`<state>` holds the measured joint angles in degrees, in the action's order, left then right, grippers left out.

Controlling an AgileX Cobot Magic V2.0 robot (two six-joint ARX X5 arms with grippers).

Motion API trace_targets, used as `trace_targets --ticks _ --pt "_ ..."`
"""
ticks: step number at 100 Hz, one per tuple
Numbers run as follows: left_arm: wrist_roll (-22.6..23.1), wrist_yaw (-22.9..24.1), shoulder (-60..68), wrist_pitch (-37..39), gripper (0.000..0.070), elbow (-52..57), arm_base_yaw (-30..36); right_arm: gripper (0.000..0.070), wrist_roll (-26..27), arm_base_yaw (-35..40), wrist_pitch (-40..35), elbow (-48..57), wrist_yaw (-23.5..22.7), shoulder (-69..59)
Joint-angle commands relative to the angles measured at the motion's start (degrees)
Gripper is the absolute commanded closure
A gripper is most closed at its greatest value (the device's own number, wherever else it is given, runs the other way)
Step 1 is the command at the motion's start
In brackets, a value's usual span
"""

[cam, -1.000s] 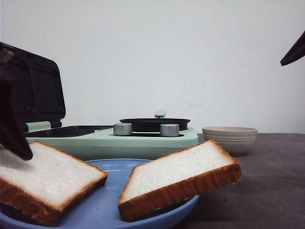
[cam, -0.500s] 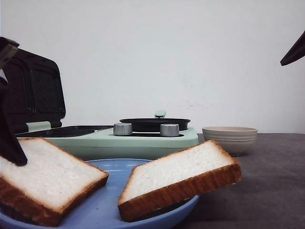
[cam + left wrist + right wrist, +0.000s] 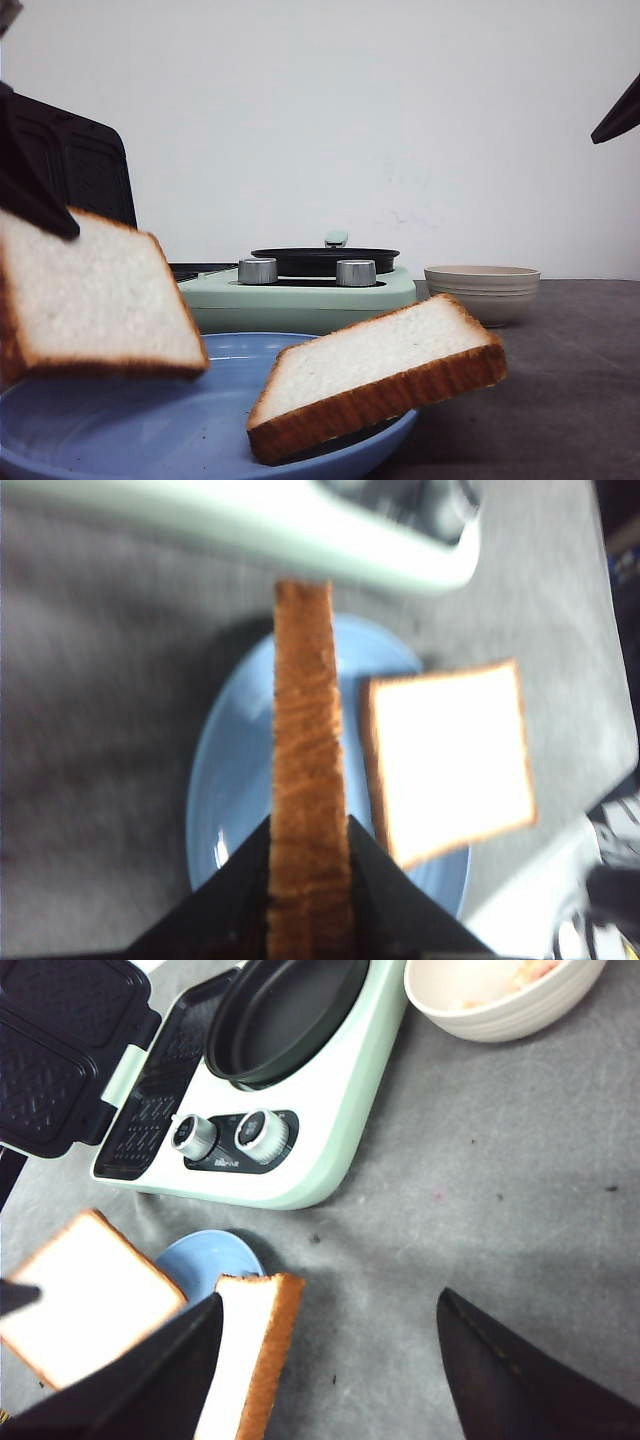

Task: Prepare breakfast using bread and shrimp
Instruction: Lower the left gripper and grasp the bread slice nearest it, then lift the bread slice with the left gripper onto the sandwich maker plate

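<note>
Lifted since before: bread slice (image 3: 95, 295), golden-crusted, clamped between left fingers (image 3: 385, 885).

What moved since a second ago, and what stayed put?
The left gripper, shut on the left bread slice, lifted it up off the blue plate; before, it sat tilted there. The other slice stayed leaning on the plate's rim. The green cooker, the bowl and the right gripper, open, did not move.

White bread (image 3: 95, 295) with golden-brown crust, blue plate (image 3: 200, 440), mint-green cooker (image 3: 300, 295) with black waffle-patterned plates, beige bowl (image 3: 482, 290), grey table (image 3: 560, 400).
</note>
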<state>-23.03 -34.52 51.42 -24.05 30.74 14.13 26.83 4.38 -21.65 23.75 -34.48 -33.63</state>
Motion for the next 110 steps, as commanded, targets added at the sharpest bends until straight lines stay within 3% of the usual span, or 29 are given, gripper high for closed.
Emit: trace_targets --ticks 1,25,46,65,87,110 --pt "-0.1 0.6 -0.9 1.2 0.0697 0.9 0.2 0.0282 -0.7 0.0 0.4 0.9 -0.1 -0.3" --pt "0.6 3.8 -5.0 6.3 0.0696 1.7 0.2 0.0282 -0.7 0.0 0.4 0.9 -0.1 -0.3" --pt "6.7 9.7 -4.5 8.8 0.0695 6.0 0.2 0.0282 -0.7 0.0 -0.1 0.9 -0.2 -0.3" --pt "15.8 18.4 -1.2 8.7 0.0695 13.0 0.2 0.0282 -1.2 0.0 -0.8 0.9 -0.2 -0.3" --pt "24.8 22.8 6.9 8.9 0.0696 20.9 0.3 0.0282 -1.8 0.0 -1.2 0.9 -0.2 -0.3" --pt "37.7 32.2 17.2 11.4 0.0696 28.0 2.6 0.0282 -2.0 0.0 -1.2 0.9 -0.2 -0.3"
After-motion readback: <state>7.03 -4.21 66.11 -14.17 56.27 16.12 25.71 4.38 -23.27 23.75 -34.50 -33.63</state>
